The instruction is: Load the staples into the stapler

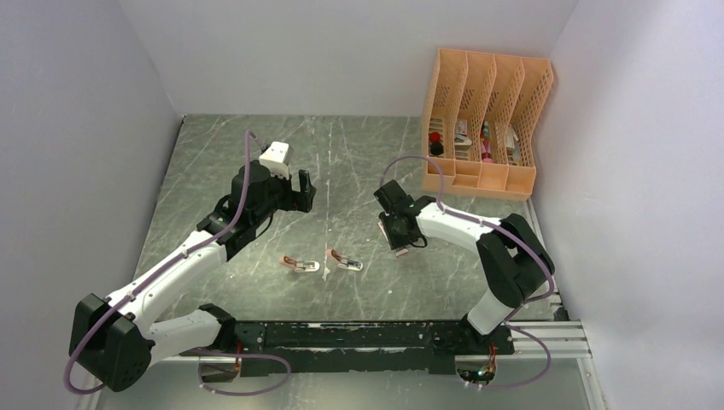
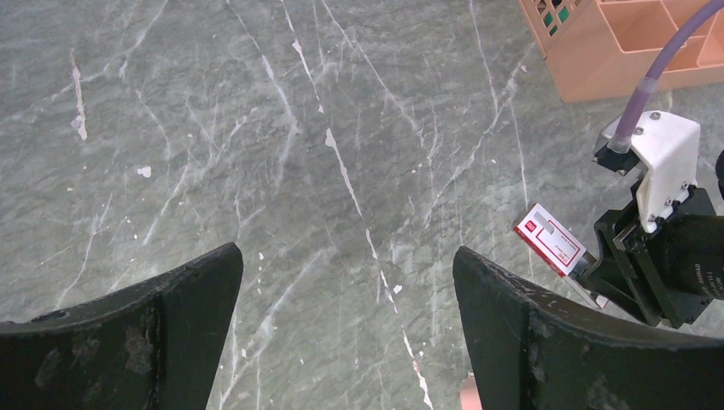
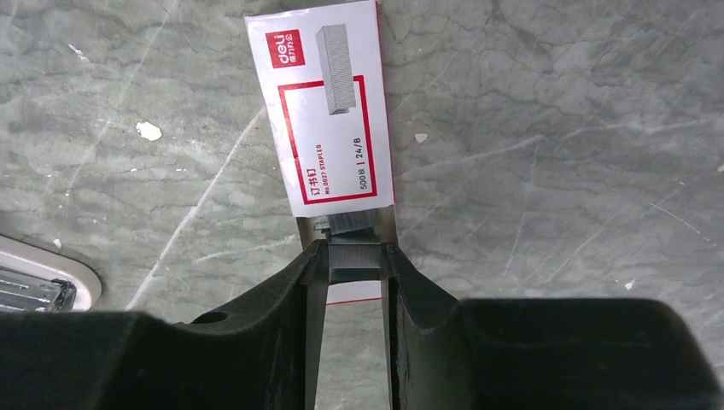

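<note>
**Right claw pinched on staples, box dead ahead**

Right claw closed on the grey staples poking from the near end of the box, a fingertip against each side. Box straight ahead of that claw, long axis in line with the fingers, printed face up, sleeve pointing away. Cannot tell whether resting on the counter or lifted just off it.

Left claw spread wide, nothing between, hovering above the counter and facing the box from well apart.

Staplers toward the near edge from the right claw and off to its left, both lying roughly crosswise in the top view, near each other but not touching. Nearer stapler close to the right claw, the other just beyond it. Right arm nearer to the box and to that stapler. Left claw further back, about level with the far one.

Count: one box, two staplers, one organiser at the far right of the counter, two claws.

Likely step in hand: drawing the staples out of the sleeve. Probably calls for a pull straight back along the box's long axis. Risk, as a guess: sleeve sliding along with the strip unless braced, and the left claw free for that.
</note>
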Controlling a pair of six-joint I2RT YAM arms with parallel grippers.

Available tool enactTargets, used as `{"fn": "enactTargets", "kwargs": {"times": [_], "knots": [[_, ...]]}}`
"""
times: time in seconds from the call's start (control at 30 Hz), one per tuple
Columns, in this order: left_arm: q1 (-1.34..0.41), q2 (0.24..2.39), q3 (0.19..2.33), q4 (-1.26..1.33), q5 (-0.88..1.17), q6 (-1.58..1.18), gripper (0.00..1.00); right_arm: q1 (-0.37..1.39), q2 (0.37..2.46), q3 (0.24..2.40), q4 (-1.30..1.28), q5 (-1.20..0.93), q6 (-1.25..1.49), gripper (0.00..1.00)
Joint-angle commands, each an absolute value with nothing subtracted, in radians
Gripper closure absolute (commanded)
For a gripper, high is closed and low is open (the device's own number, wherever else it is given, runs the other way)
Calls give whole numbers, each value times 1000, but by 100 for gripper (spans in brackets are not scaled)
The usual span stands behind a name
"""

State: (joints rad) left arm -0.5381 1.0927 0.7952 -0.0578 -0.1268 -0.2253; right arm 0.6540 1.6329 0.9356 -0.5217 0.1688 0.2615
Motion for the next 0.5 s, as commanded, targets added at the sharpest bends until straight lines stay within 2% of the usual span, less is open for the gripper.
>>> {"fn": "enactTargets", "kwargs": {"times": [0.0, 0.47], "knots": [[-530, 1088, 812, -68, -124, -219, 3, 659, 1594, 980, -564, 190, 262, 69], [-530, 1089, 813, -67, -126, -221, 3, 660, 1575, 991, -591, 186, 265, 69]]}}
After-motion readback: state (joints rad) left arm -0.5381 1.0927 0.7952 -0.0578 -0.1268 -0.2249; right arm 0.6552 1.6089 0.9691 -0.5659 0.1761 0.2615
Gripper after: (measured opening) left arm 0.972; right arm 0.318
